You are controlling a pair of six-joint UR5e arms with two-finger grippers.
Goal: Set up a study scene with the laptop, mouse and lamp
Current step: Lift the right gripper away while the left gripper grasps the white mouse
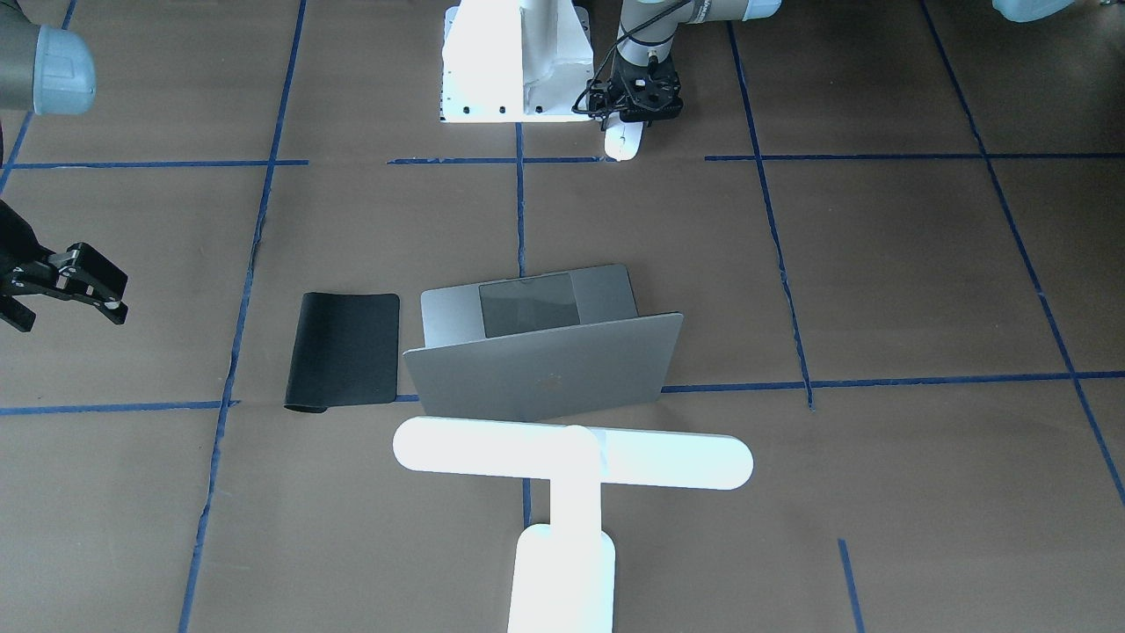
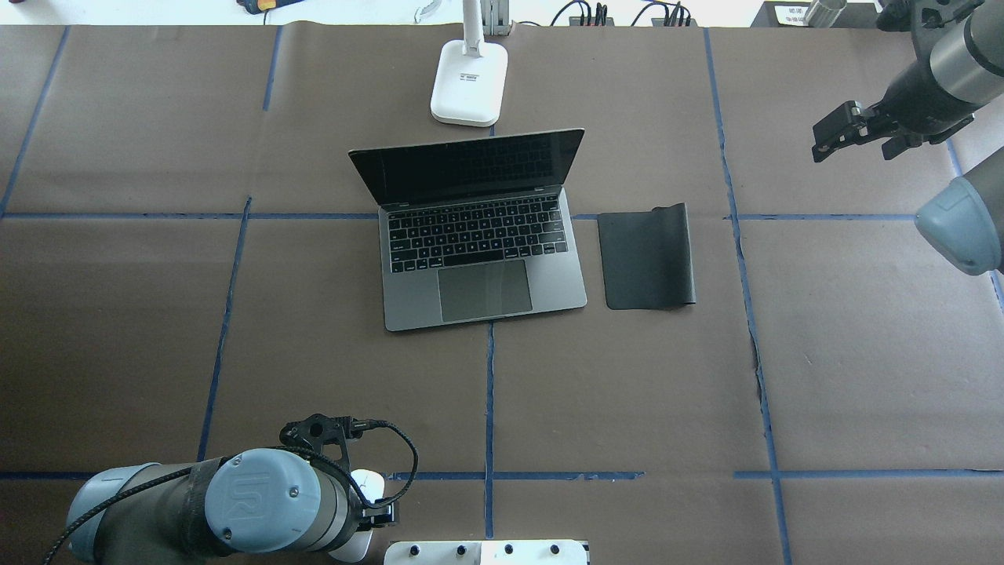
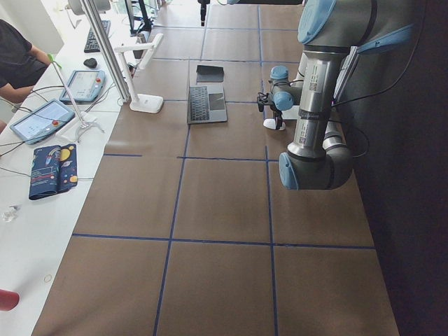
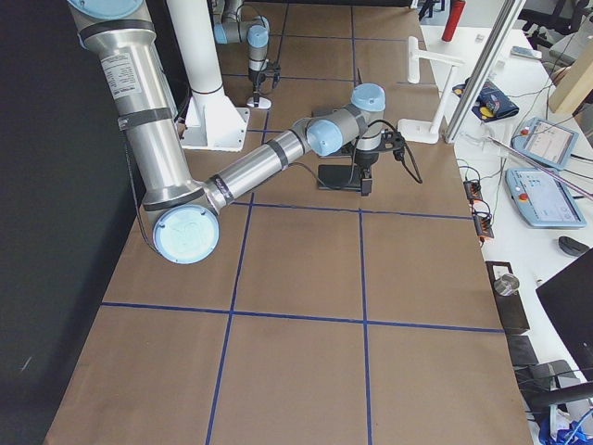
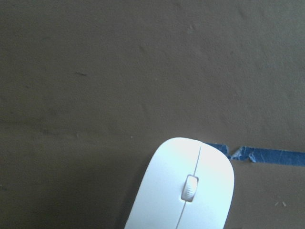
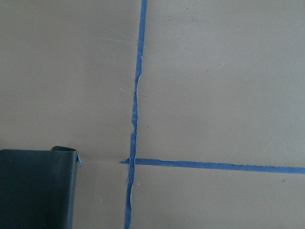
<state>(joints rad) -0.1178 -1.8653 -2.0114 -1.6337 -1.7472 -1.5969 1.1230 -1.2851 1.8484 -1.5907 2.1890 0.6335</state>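
The white mouse (image 1: pixel 622 141) lies on a blue tape line near the robot base; it also shows in the overhead view (image 2: pixel 365 482) and fills the bottom of the left wrist view (image 5: pixel 188 188). My left gripper (image 1: pixel 626 121) stands straight over it, and its fingers are open, but I cannot tell whether they are closing. The grey laptop (image 2: pixel 480 235) stands open at mid-table. The white lamp (image 1: pixel 571 459) stands behind it, its base (image 2: pixel 469 82) at the far edge. My right gripper (image 2: pixel 855 141) is open and empty, up in the air beyond the pad.
A black mouse pad (image 2: pixel 648 255) lies right beside the laptop on the robot's right; its curled corner shows in the right wrist view (image 6: pixel 35 188). The white bolted pedestal (image 1: pixel 514 61) stands next to the mouse. Tablets and cables lie along the far table edge (image 3: pixel 42 122).
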